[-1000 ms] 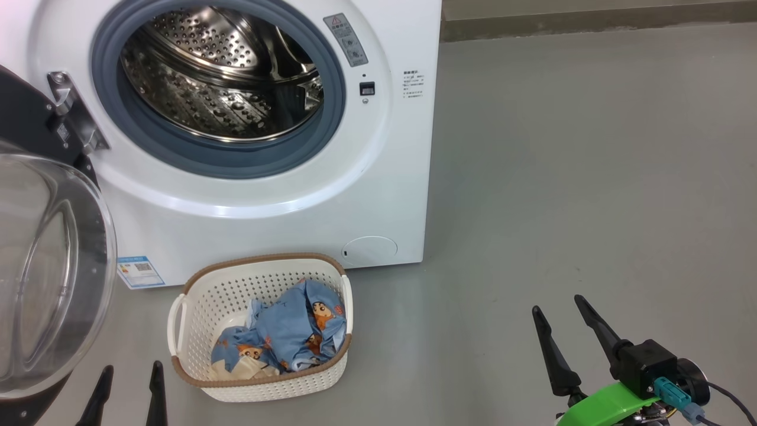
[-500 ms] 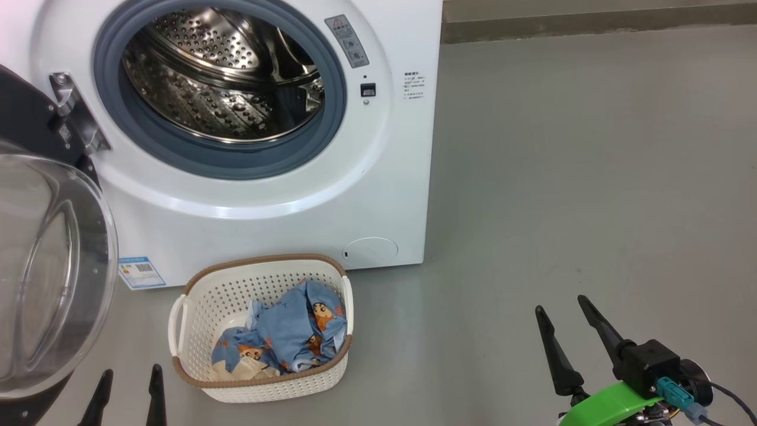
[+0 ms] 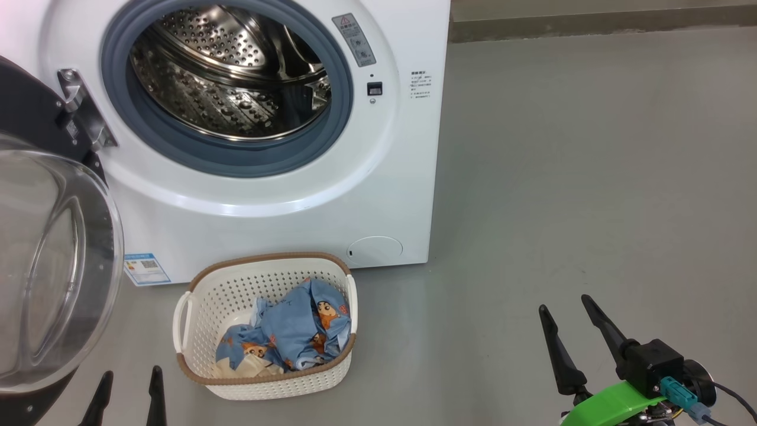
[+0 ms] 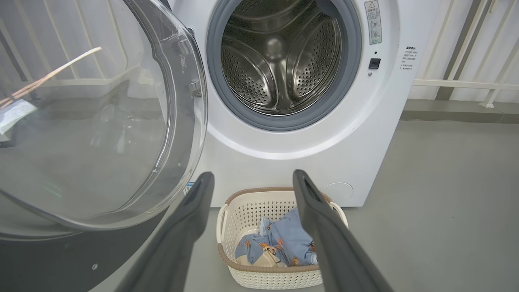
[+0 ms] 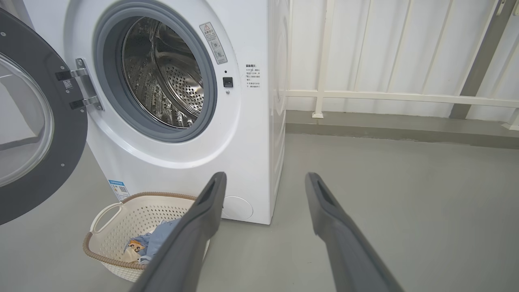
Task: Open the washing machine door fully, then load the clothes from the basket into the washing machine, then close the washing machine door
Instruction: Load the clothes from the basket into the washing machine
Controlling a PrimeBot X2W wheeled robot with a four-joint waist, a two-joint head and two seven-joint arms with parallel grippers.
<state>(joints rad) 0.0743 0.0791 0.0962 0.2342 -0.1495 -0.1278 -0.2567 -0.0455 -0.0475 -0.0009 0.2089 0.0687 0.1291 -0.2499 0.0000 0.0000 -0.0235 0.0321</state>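
Head view: blue cartoon-print clothes point(image 3: 290, 338) lie crumpled in the basket point(image 3: 269, 387).

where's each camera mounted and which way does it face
Head view: on the robot's head, looking forward and down at the washing machine, its open door and the basket; left tool lower left, right tool lower right.
Left wrist view: on the left wrist, looking along its two fingers into the drum, basket below, door at left.
Right wrist view: on the right wrist, facing the machine from further right; its two fingers, railing beyond.
Shared: all show the clothes in the basket.
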